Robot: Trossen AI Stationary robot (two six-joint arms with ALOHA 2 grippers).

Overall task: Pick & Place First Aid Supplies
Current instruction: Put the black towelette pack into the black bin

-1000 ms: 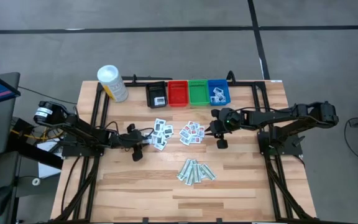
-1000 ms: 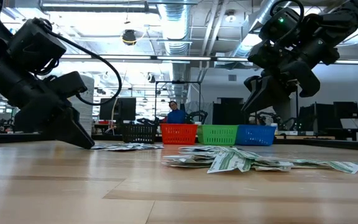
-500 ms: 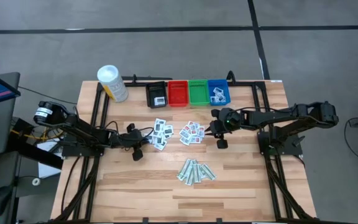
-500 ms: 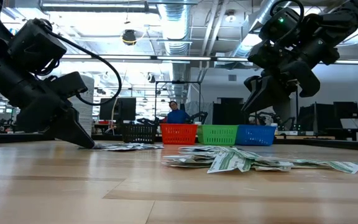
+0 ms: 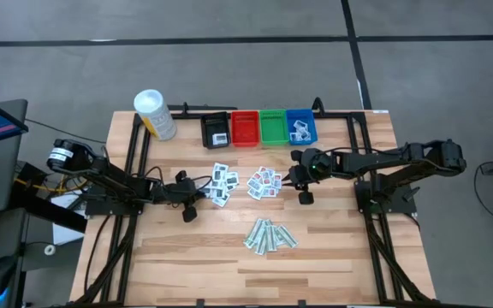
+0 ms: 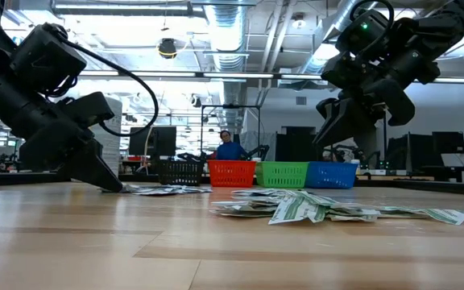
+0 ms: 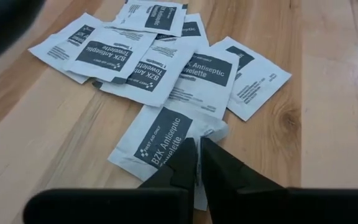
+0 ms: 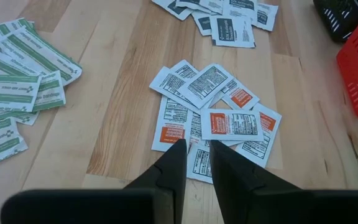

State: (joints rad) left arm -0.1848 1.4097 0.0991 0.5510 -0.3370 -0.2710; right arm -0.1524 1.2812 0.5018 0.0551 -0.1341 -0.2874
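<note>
While the right gripper (image 5: 300, 190) is waiting with fingers slightly apart over the orange-print packets (image 8: 213, 121), the left gripper (image 7: 197, 163) is pinching a BZK antiseptic packet (image 7: 166, 138) at the dark-print pile's seven o'clock edge; lifting toward the black bin (image 5: 216, 130) at twelve o'clock likely follows.

- "BZK Antiseptic" and "FOR FIRST AID ONLY" stand in white on the dark panel of the white packet (image 7: 166, 140) nearest the left tool (image 7: 199, 163);
- "Antiseptic Towelette" reads on the packet (image 7: 199, 70) just beyond it;
- fine print on the other packets is too small to read.
</note>
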